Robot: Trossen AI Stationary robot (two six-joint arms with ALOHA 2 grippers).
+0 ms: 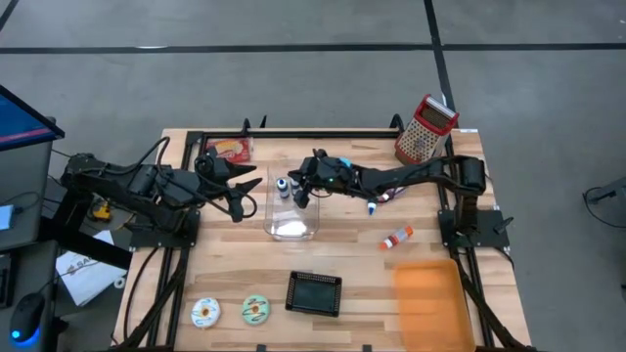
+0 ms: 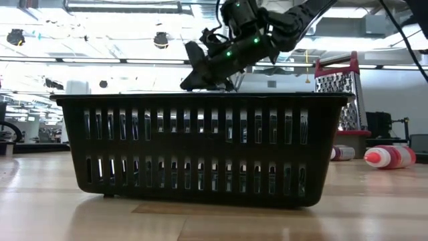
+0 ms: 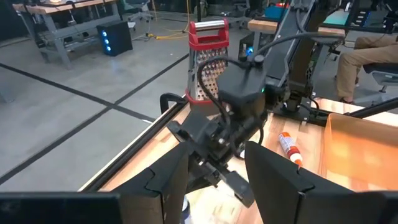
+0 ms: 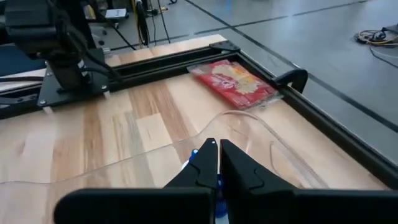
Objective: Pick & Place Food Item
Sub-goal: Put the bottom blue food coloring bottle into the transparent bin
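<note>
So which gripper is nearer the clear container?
Right. The right gripper is shut, just over the clear container's far rim; the left gripper hangs beside it, off its left side.

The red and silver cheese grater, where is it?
In the high view the red and silver cheese grater stands at the table's far right corner, behind the right arm.
</note>
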